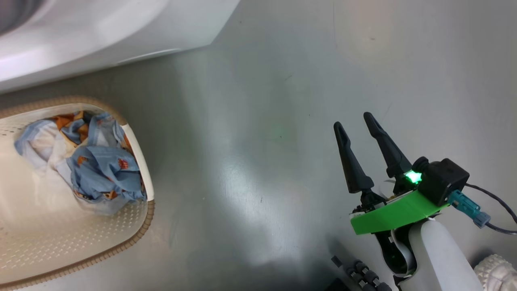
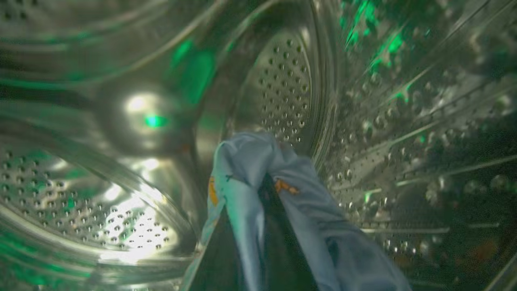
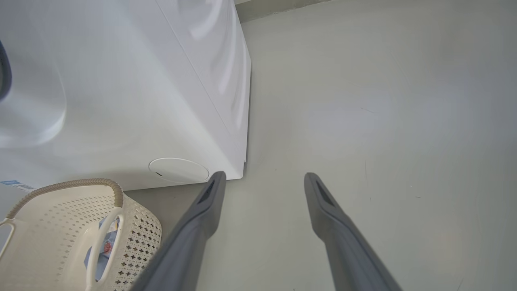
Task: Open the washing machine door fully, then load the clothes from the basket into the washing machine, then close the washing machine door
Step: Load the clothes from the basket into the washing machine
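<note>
"Grey glossy floor [image 1: 258,161] takes up most of my head camera. My right gripper [image 1: 352,120] hangs over it at lower right, its two long dark fingers [image 1: 350,161] spread wide with nothing between them. The small cream perforated plastic basket [image 1: 80,242] sits at lower left, close beside the big white boxy washing machine [image 1: 101,32], with crumpled blue-and-orange clothes [image 1: 101,169] in it."

"And your left arm?"

"On my left wrist camera I am looking into the steel perforated drum [image 2: 282,89]. My left gripper [image 2: 268,202] is closed tight. A pale blue garment [image 2: 250,169] with orange marks is draped over it and, I judge, pinched between the jaws. The tips are buried in cloth and the picture is dim and green-tinted, so I cannot see the pinch itself."

"So which step?"

"Loading, I judge, with more to fetch. Next I should let the jaws part so the garment drops in the drum, then draw the arm out without snagging it."

"Right wrist camera?"

"Open fingers over the floor, the machine's round lower flap [image 3: 177,169] and blue label sticker [image 3: 12,184] ahead, the basket cut off at lower left. A dark curve [image 3: 3,72] at the left edge could be seal or door; I cannot tell. The washing machine door must be open, since my arm is inside; how far, I cannot say."
</note>
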Available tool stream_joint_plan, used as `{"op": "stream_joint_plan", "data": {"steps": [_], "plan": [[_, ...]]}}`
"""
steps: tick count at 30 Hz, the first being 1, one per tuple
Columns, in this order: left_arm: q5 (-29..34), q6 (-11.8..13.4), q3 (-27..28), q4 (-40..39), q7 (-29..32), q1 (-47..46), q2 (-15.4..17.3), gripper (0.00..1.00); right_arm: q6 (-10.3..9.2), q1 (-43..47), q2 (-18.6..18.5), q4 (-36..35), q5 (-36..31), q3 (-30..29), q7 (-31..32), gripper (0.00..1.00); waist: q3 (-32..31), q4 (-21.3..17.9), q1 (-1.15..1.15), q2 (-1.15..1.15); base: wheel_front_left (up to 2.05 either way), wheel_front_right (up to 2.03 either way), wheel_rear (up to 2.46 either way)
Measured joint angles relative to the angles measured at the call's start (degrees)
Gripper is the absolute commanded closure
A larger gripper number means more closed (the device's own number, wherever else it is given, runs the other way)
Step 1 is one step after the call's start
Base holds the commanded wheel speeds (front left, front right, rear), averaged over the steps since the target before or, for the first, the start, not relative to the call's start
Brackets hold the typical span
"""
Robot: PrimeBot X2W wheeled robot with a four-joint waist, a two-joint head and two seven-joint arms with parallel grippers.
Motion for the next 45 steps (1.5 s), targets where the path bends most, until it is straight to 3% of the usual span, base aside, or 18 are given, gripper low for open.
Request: {"op": "stream_joint_plan", "data": {"steps": [3,8,9,10,11,23,45], "plan": [[1.54,0.27,2.77,-5.55,-0.16,1.38,-0.43,1.0,0.0,-0.39,0.0,0.09,0.0,-0.01,0.0,0.0,0.4,-0.24,0.0,0.0,0.0,0.0,0.0],[2.7,0.16,5.11,-4.56,-0.15,5.3,-1.32,1.0,0.0,-0.54,0.0,0.54,0.01,0.02,0.0,0.0,0.12,-0.24,0.0,0.0,0.0,0.0,0.0],[2.76,0.1,5.49,-4.15,-0.15,5.66,-1.6,0.96,0.0,-0.54,0.0,0.57,0.01,0.01,0.0,0.0,0.02,-0.21,0.0,0.0,0.0,0.0,0.0],[2.7,0.1,6.12,-3.44,-0.16,5.7,-2.07,0.44,0.0,-0.54,0.0,0.62,0.03,0.0,0.0,0.0,-0.08,-0.17,0.0,0.0,0.0,0.0,0.0],[2.6,0.05,6.38,-2.35,-0.15,5.69,-2.44,0.0,0.0,-0.54,0.01,0.65,0.08,0.0,0.0,0.0,-0.22,-0.12,0.0,0.0,0.0,0.0,0.0],[2.45,-0.82,7.06,0.3,-0.16,6.61,-5.9,0.0,0.0,-0.63,-0.02,1.48,0.08,-0.75,0.0,0.0,-2.7,1.37,0.0,0.0,0.0,0.0,0.0],[-1.1,-0.85,9.25,-10.22,-0.15,30.13,-10.88,0.0,0.0,1.15,-0.12,4.3,-2.08,-2.18,0.0,0.0,-15.09,5.55,0.0,0.0,0.0,0.0,0.0]]}}
